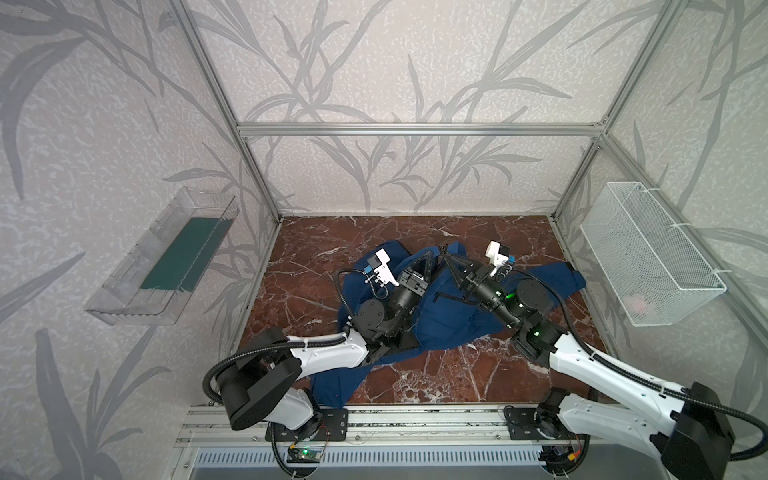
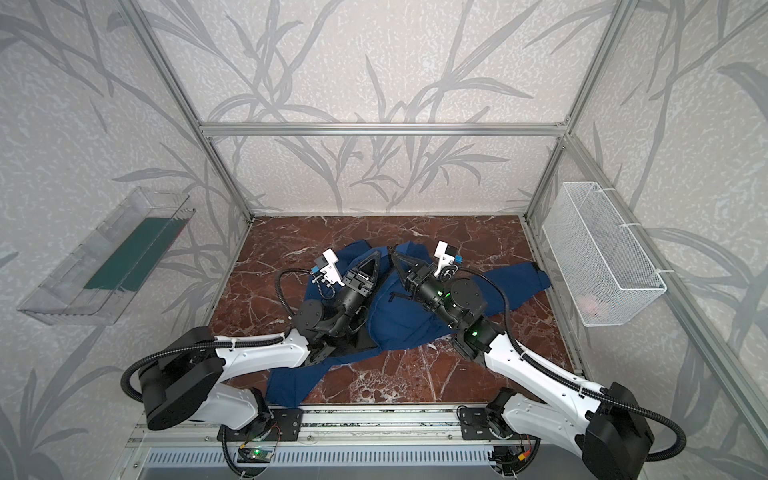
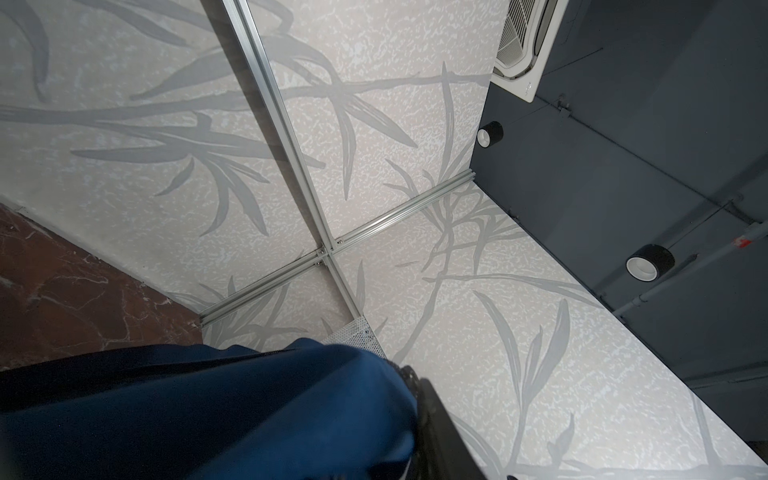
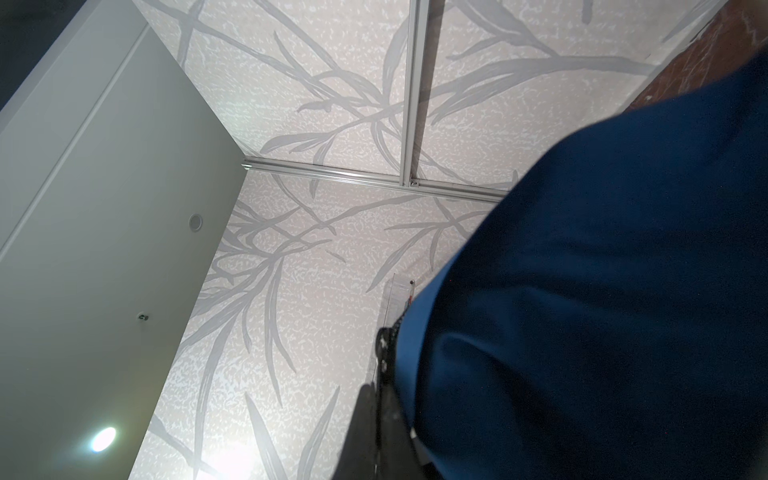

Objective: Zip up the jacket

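Red-brown marble table (image 1: 457, 374) seen from above, inside a cell w/ leaf-print walls. A navy jacket (image 1: 449, 316) lies crumpled across the table's ctr. One sleeve runs toward the R wall, another part trails to the near edge on the L, and black lining shows under the L arm. A clear tray (image 1: 137, 286) w/ a green pad hangs on the L wall, and a white wire basket (image 1: 648, 257) hangs on the R wall. Both arms reach in over the jacket, tips close together near its far edge. The right gripper (image 1: 444, 251) has its jaws pressed together, pinching a raised fold of the jacket. In its wrist view, blue cloth drapes beside one black finger (image 4: 384, 365). The left gripper (image 1: 431, 254) sits just beside it, cloth lying over it. Only one finger (image 3: 432, 415) shows, so I can't tell if it's spread or pinching.
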`<state>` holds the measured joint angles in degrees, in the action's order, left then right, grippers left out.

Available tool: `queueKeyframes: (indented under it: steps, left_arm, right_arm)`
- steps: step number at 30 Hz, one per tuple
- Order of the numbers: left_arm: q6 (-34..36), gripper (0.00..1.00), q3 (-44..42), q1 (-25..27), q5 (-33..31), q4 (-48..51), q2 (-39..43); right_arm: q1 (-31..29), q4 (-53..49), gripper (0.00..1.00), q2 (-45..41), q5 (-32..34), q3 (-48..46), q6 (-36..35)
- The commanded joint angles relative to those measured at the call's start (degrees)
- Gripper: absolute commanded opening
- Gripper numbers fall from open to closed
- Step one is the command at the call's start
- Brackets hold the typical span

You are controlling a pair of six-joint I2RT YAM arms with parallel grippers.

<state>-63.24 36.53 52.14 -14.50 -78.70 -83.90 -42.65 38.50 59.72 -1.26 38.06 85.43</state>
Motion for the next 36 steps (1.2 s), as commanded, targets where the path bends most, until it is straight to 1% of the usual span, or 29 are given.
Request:
queueKeyframes:
  steps: [1,2,3,4,5,8,11,16,21,25,27,33,36]
  left_arm:
    - [-1.2,0.35,1.9,0.1,-1.4,-2.4,-0.6]
    - [-1.3,0.31,1.9,0.1,-1.4,-2.5,-0.7]
    - [-1.4,0.23,1.8,0.1,-1.4,-2.5,-0.8]
    - [-1.5,0.1,1.7,0.1,-1.1,-2.4,-0.9]
    - [-1.4,0.0,1.7,0.1,-0.8,-2.4,-0.9]
    - [-1.2,0.0,1.5,0.2,0.7,-2.3,-0.8]
    - [1.7,0.0,0.5,0.5,2.3,-0.7,0.9]
    - [7.3,0.0,-2.2,1.9,3.1,7.8,6.7]
    - [10.1,0.0,-5.0,3.2,3.4,13.3,10.2]
    - [11.6,0.0,-6.3,5.1,4.3,15.5,10.5]
    - [12.9,0.0,-7.5,6.2,3.4,17.1,11.1]
    - [13.9,0.0,-10.0,6.5,1.8,22.0,14.3]
    - [14.4,0.0,-11.0,6.4,1.2,23.5,14.9]
  right_arm:
    - [-0.4,2.7,0.0,-1.9,0.9,-0.4,-1.3]
    - [-0.4,2.7,0.0,-2.0,0.9,-0.4,-1.4]
    - [-0.4,2.7,0.0,-2.1,1.1,-0.5,-1.5]
    - [-0.4,2.5,0.0,-2.2,1.3,-0.5,-1.5]
    - [-0.4,2.4,0.0,-2.3,1.4,-0.7,-1.5]
    - [-0.5,1.8,0.0,-2.3,2.0,-0.2,-1.3]
    - [-1.2,0.1,0.0,-2.6,3.7,-0.2,0.0]
    - [-1.7,-5.6,0.0,-5.8,7.7,-1.5,1.2]
    - [-1.8,-5.1,0.0,-5.6,9.2,-2.7,2.7]
    - [-1.9,-1.8,0.0,-2.7,9.2,-2.4,4.1]
    - [-1.9,-1.6,0.0,-1.7,9.0,-1.8,4.2]
    - [-1.9,-1.8,0.0,-0.7,10.1,-1.3,4.4]
    - [-1.9,-1.2,0.0,0.5,9.2,-1.5,6.2]
